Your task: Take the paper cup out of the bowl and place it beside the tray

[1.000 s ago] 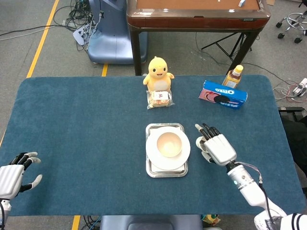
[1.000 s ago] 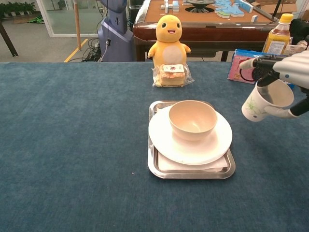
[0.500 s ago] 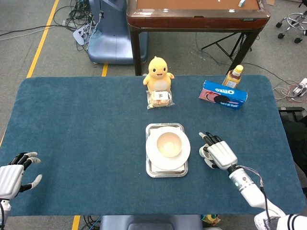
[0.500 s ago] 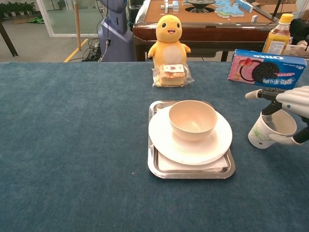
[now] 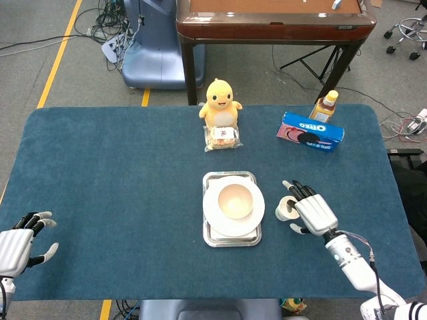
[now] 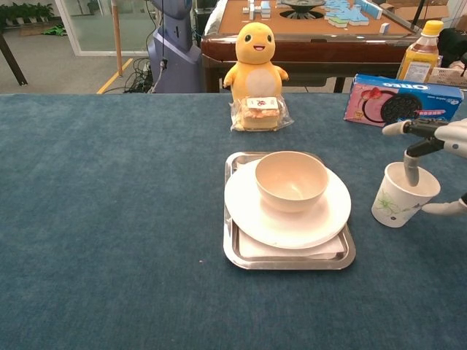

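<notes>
Step in hand: the set-down. The paper cup (image 6: 403, 195) is out of the bowl (image 6: 291, 180) and stands upright on the blue worktop (image 5: 120, 173), just beside the tray (image 6: 233, 257) on the side toward the worktop's right edge, apart from the tray's rim.

Right hand: the right hand (image 5: 312, 211) is at the cup, one finger (image 6: 411, 170) dipping inside the rim and the thumb low by the cup's outer wall. Whether it presses the wall or has slackened cannot be told from either view.

Left hand: the left hand (image 5: 20, 245) rests near the worktop's front left corner, fingers apart, holding nothing, well away from the action.

Tray stack: the bowl sits empty on a white plate (image 6: 325, 215) carried by the tray, near the middle of the worktop.

Far edge: a yellow plush chick (image 5: 221, 101) and a wrapped snack (image 5: 222, 137) sit toward the worktop's far edge; an Oreo box (image 5: 310, 131) and a juice bottle (image 5: 324, 106) lie toward its far right corner.

Progress: by the look of it, the task is all but complete; the cup is where the task wants it.

Next move: the release, which calls for lifting the finger straight up out of the cup's mouth.

Risk: a sideways drag could tip so light a cup.
</notes>
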Controlling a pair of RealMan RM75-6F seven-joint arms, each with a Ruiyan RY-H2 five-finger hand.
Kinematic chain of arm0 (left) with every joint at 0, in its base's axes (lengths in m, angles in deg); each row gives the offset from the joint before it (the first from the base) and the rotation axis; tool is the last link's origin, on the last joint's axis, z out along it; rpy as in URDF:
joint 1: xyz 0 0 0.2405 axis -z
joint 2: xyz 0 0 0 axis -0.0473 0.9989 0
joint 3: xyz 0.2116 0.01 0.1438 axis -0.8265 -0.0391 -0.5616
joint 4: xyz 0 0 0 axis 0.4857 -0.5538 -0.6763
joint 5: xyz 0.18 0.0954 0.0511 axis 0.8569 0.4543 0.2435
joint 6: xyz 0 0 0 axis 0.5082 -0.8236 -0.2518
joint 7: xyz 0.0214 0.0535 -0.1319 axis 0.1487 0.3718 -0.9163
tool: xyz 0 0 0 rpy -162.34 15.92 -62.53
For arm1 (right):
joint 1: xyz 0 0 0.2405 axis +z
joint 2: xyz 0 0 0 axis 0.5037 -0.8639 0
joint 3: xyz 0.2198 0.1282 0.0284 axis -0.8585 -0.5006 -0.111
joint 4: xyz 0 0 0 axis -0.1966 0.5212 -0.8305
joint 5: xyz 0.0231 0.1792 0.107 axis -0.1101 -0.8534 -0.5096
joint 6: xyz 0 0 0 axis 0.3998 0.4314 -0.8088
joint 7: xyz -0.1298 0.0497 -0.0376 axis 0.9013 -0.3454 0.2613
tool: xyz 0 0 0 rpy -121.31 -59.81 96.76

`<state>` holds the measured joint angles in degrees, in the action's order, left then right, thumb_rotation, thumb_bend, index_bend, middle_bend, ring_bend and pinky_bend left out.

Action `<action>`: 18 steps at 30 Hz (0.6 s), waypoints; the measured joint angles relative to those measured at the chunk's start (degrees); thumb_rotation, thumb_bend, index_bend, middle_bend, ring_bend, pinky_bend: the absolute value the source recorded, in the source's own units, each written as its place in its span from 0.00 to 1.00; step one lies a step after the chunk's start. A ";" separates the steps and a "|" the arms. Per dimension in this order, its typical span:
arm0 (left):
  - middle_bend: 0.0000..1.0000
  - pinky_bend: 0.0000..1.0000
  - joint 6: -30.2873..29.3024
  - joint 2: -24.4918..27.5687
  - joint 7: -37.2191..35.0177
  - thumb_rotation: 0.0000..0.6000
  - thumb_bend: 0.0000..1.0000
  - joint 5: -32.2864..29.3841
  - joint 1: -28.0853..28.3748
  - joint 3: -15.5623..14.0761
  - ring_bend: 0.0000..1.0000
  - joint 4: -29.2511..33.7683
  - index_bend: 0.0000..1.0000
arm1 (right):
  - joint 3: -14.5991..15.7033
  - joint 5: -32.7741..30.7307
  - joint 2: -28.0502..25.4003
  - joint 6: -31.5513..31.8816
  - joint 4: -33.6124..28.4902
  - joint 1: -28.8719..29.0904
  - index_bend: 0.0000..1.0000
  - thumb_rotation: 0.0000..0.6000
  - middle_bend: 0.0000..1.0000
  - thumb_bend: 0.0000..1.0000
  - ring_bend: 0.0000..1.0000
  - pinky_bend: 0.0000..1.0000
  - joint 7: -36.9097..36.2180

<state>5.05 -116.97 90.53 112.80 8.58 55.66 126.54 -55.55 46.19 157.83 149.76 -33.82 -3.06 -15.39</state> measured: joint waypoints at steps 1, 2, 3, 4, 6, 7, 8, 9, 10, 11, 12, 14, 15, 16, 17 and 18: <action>0.25 0.38 0.03 0.00 0.00 1.00 0.27 -0.05 0.01 0.01 0.17 0.01 0.38 | -0.04 0.21 -0.38 0.50 -0.40 -0.23 0.44 1.00 0.06 0.19 0.00 0.16 -0.01; 0.25 0.38 0.04 0.01 -0.04 1.00 0.27 -0.06 0.01 0.02 0.17 0.03 0.38 | -0.08 0.40 -0.68 1.00 -0.74 -0.44 0.44 1.00 0.06 0.19 0.00 0.16 -0.02; 0.25 0.38 0.03 0.03 -0.08 1.00 0.27 -0.06 0.01 0.02 0.17 0.05 0.38 | -0.12 0.64 -1.00 1.62 -1.12 -0.70 0.43 1.00 0.06 0.19 0.00 0.16 -0.04; 0.25 0.38 -0.02 0.04 -0.15 1.00 0.27 -0.04 0.01 0.04 0.17 0.05 0.38 | -0.16 1.03 -1.48 2.68 -1.69 -1.12 0.43 1.00 0.06 0.19 0.00 0.16 -0.06; 0.25 0.38 -0.09 0.08 -0.29 1.00 0.27 0.02 -0.01 0.04 0.17 0.03 0.38 | -0.19 1.72 -2.35 4.76 -2.69 -1.99 0.43 1.00 0.06 0.19 0.00 0.16 -0.01; 0.25 0.38 -0.09 0.09 -0.34 1.00 0.27 0.06 -0.01 0.03 0.17 0.00 0.38 | -0.18 2.13 -3.04 6.45 -3.52 -2.79 0.43 1.00 0.06 0.19 0.00 0.16 0.12; 0.25 0.38 -0.09 0.10 -0.37 1.00 0.27 0.10 -0.01 0.01 0.17 -0.01 0.38 | -0.14 2.40 -3.64 7.84 -4.30 -3.52 0.43 1.00 0.06 0.19 0.00 0.16 0.22; 0.25 0.38 -0.10 0.12 -0.40 1.00 0.27 0.19 -0.01 -0.02 0.17 -0.01 0.38 | -0.07 2.63 -4.30 9.31 -5.22 -4.38 0.43 1.00 0.06 0.19 0.00 0.16 0.28; 0.25 0.38 -0.16 0.13 -0.44 1.00 0.27 0.36 -0.01 -0.06 0.17 0.01 0.38 | 0.02 2.88 -5.17 11.37 -6.50 -5.65 0.43 1.00 0.06 0.19 0.00 0.16 0.27; 0.25 0.38 -0.25 0.13 -0.46 1.00 0.27 0.53 -0.02 -0.09 0.17 0.01 0.38 | 0.09 3.08 -5.77 12.99 -7.35 -6.67 0.43 1.00 0.06 0.19 0.00 0.16 0.25; 0.26 0.37 -0.36 0.12 -0.49 1.00 0.27 0.73 -0.04 -0.13 0.17 0.00 0.39 | 0.15 3.30 -6.32 14.67 -8.05 -7.71 0.43 1.00 0.06 0.19 0.00 0.16 0.24; 0.26 0.38 -0.69 0.03 -0.54 1.00 0.27 1.29 -0.09 -0.24 0.17 -0.04 0.39 | 0.30 3.84 -7.32 18.83 -9.14 -10.27 0.43 1.00 0.07 0.19 0.00 0.16 0.34; 0.26 0.38 -0.83 -0.03 -0.55 1.00 0.27 1.56 -0.11 -0.30 0.17 -0.06 0.39 | 0.34 4.08 -7.62 20.70 -9.42 -11.42 0.43 1.00 0.07 0.19 0.00 0.16 0.39; 0.26 0.38 -0.98 -0.13 -0.55 1.00 0.27 1.90 -0.13 -0.37 0.17 -0.13 0.39 | 0.37 4.37 -7.90 23.25 -9.64 -13.01 0.43 1.00 0.07 0.19 0.00 0.16 0.36; 0.26 0.38 -1.09 -0.24 -0.55 1.00 0.27 2.10 -0.13 -0.42 0.17 -0.21 0.39 | 0.36 4.54 -8.02 25.15 -9.71 -14.26 0.43 1.00 0.08 0.19 0.00 0.16 0.23; 0.26 0.38 -1.15 -0.35 -0.55 1.00 0.27 2.21 -0.12 -0.44 0.17 -0.30 0.40 | 0.35 4.67 -8.09 26.98 -9.69 -15.56 0.43 1.00 0.08 0.19 0.00 0.16 -0.01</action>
<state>3.89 -117.32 89.99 115.01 8.46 55.22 126.24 -55.20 50.85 149.73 176.75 -43.51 -18.63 -15.40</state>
